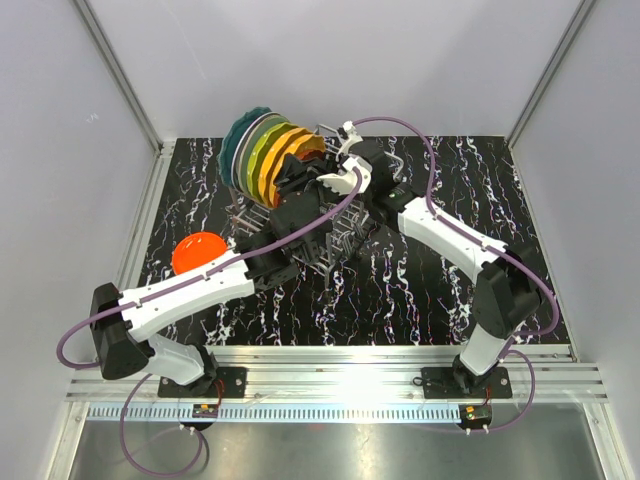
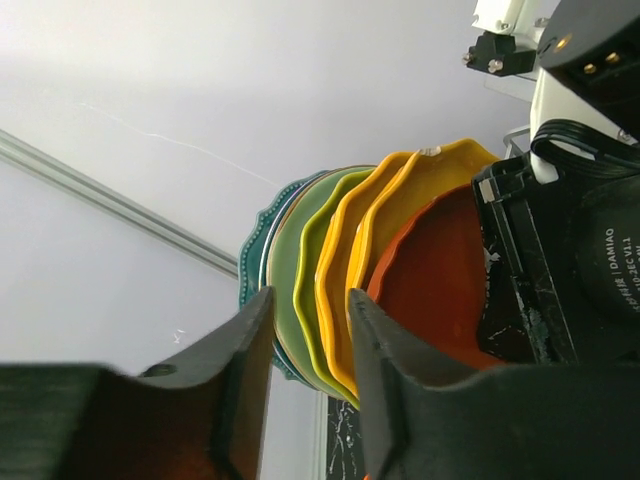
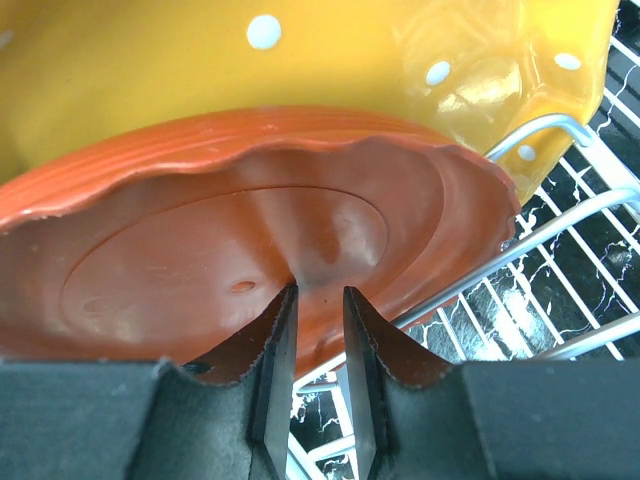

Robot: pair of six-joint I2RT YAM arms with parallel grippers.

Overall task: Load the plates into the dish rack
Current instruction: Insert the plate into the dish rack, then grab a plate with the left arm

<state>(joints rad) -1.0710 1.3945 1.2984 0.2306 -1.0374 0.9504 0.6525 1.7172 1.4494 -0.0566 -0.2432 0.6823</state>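
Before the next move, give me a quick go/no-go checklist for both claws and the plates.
1. Left claw free: ok, jaws apart, nothing between them.
2. Right claw free: ok, jaws part open and empty in front of the red-orange plate.
3. Red-orange plate seated in the dish rack: cannot tell, its slot is hidden.
4. Other racked plates upright: ok, standing on edge in a row.
5. All plates loaded: not ok, an orange plate lies on the table left of the rack.
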